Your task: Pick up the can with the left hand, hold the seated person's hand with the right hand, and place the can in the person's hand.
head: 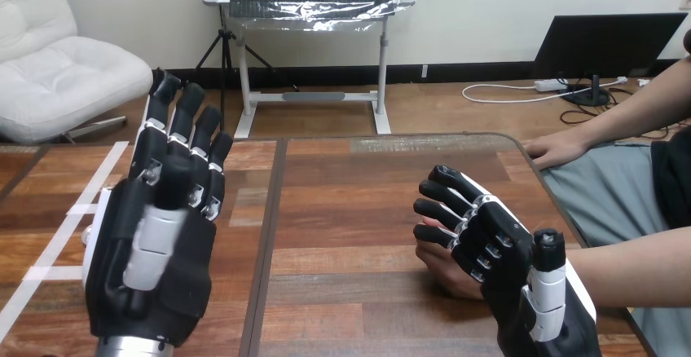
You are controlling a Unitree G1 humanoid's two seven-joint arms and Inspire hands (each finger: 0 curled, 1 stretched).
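My left hand (155,251) is raised over the table's left part, its palm towards me, its fingers straight and spread, and nothing lies in it. My right hand (497,251) is at the lower right, and its fingers reach forward high above the table, in front of the person's hand (444,274), which lies on the wooden table (350,210) behind them. The thumb of my right hand stands upright, clear of the person's hand. The person's forearm (635,271) runs off to the right edge.
The person's other hand (554,149) rests on their knee, by the table's far right corner. White tape strips (49,239) mark the table's left side. A dark seam (269,235) runs down the tabletop between my hands.
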